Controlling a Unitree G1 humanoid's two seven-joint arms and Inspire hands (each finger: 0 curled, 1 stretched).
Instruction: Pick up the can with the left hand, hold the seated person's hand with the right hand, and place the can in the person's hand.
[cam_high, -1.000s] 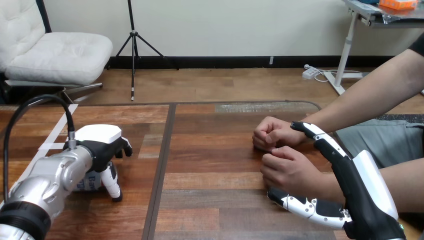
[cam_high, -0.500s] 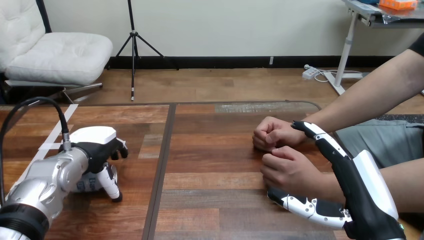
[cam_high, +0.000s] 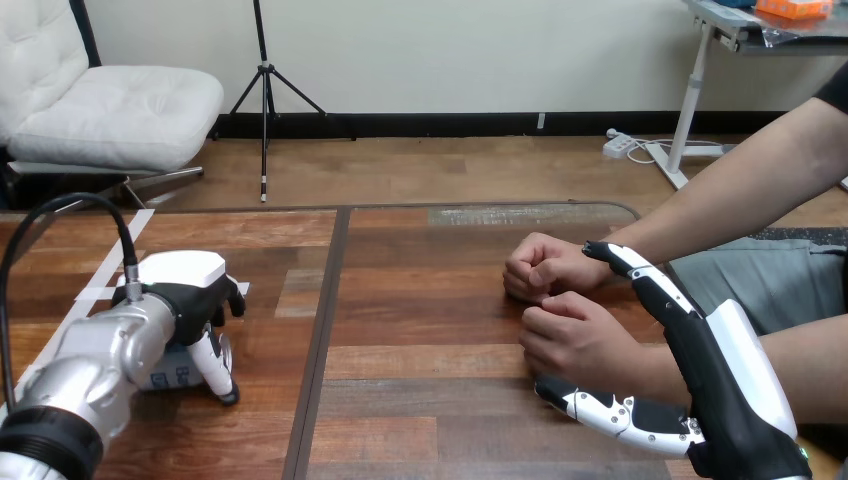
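A silver can (cam_high: 168, 372) lies on the wooden table (cam_high: 430, 310) at the near left, mostly covered by my left hand (cam_high: 185, 290), which sits over and against it. At the right, the person's two hands rest on the table as loose fists, the far one (cam_high: 540, 265) behind the near one (cam_high: 575, 340). My right hand (cam_high: 730, 380) is open beside the near fist. Its straight fingers (cam_high: 650, 285) lie along the far side of the person's wrist and its thumb (cam_high: 610, 412) lies on the near side. I see no curl round the wrist.
A dark seam (cam_high: 322, 330) runs front to back between the table's two halves. White tape strips (cam_high: 105, 275) mark the table's left part. The person's forearms come in from the right edge.
My left hand and forearm have shifted a little to the left and toward me over the can. My right hand and the person's hands have stayed where they were.
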